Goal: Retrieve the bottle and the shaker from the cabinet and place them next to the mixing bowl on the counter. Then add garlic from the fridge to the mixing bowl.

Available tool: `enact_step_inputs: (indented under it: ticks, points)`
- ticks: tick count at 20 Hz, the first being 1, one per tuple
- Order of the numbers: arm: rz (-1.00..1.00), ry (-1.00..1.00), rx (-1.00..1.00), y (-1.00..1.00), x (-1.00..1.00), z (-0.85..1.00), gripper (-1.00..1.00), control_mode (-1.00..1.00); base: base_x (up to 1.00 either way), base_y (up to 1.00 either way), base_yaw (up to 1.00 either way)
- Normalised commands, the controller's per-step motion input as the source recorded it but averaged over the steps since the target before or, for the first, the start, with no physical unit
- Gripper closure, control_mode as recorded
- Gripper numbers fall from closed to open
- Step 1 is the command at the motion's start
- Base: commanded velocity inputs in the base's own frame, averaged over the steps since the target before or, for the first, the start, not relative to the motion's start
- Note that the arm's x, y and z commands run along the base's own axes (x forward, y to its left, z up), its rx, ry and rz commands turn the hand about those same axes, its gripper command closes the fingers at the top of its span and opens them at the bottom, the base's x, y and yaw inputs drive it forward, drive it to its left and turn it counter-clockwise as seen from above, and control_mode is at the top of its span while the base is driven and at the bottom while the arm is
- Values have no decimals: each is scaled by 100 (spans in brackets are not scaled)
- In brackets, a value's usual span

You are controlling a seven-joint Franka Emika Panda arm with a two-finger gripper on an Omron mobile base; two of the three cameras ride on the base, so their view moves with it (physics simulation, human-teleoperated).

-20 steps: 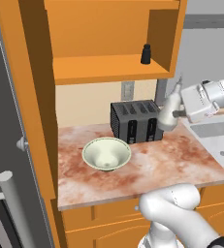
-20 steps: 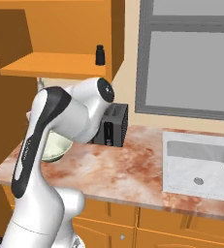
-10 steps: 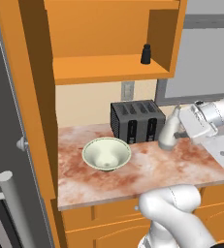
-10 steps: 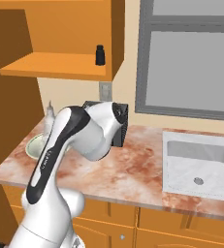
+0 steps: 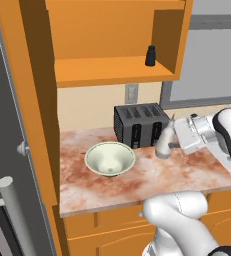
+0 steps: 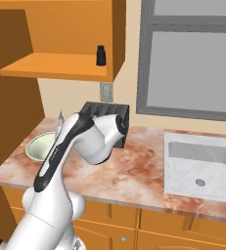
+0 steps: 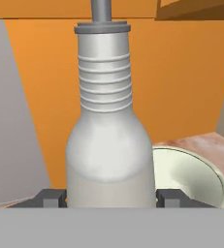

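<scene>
Upright, the bottle sits clenched in the pincer (beside the mixing bowl).

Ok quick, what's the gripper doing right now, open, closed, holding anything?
Gripper: closed on the grey bottle, held upright above the counter beside the mixing bowl.

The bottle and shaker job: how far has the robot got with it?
Nothing is set down yet. The gripper is closed on the pale bottle, holding it just above the counter right of the mixing bowl. The dark shaker is on the cabinet shelf. Fetching it and the fridge garlic remain.
</scene>
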Motion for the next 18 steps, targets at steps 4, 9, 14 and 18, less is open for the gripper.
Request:
enact_step_inputs:
  ticks: [4, 9, 14, 18]
  points:
    - [0, 4, 0, -24, 57, -4, 100, -100, 0, 0, 0]
    - [0, 3, -1, -32, 29, -1, 100, -100, 0, 0, 0]
    - [0, 3, -3, -4, 21, -45, 100, -100, 0, 0, 0]
    - [0, 2, -5, 0, 32, -66, 100, -100, 0, 0, 0]
